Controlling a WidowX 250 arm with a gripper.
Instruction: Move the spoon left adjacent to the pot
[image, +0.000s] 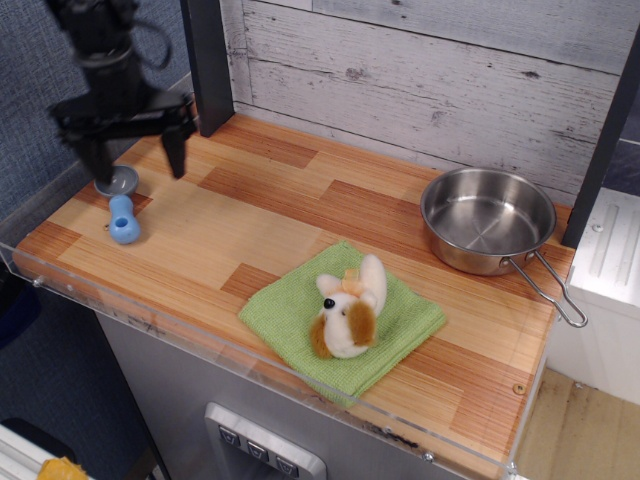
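Observation view
Gripper (138, 155): hung above the counter's left end, fingers spread wide, gripping nothing.
Spoon (121, 206): lay flat on the wooden counter (260, 215) below the gripper, grey bowl toward the back, blue handle toward the front edge.
Pot (488, 219): sat at the far right, well apart from the spoon, wire handle pointing front-right.
Cloth (290, 310): green, front centre, a plush dog (349, 307) resting on it.

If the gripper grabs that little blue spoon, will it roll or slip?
The spoon looks light, probably plastic. Its chunky rounded handle might slip between narrow fingers. Lying flat on the wooden counter, its round grey bowl likely stops it rolling far.
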